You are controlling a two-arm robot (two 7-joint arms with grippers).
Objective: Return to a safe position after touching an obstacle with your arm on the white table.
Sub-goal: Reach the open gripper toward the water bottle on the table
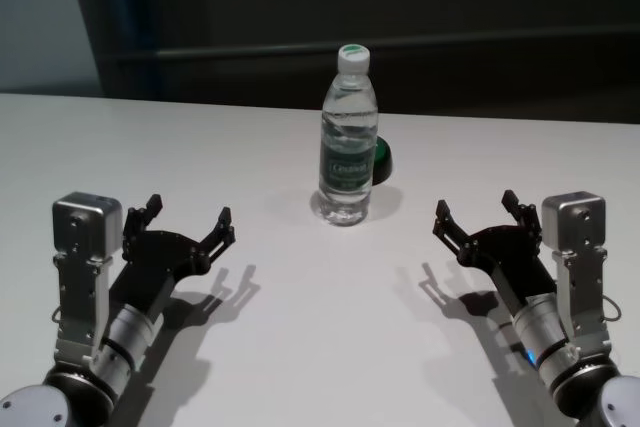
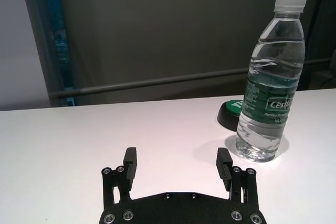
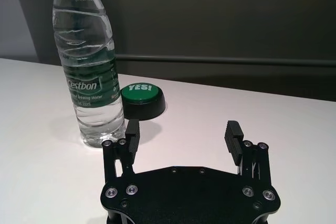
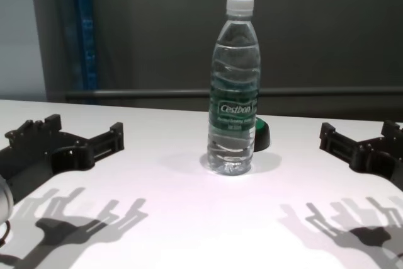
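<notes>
Water bottle (image 1: 350,137) upright mid-table on white table (image 1: 300,347), well clear of left gripper (image 1: 187,222) and right gripper (image 1: 480,219), both wide open; likely toppled by any careless inward swing.

A: What colours are showing on the bottle (image 4: 233,86)?
B: Clear plastic, white cap, dark green label.
A: And elsewhere?
B: A black puck (image 3: 143,100) wearing green; white table (image 1: 300,347).
</notes>
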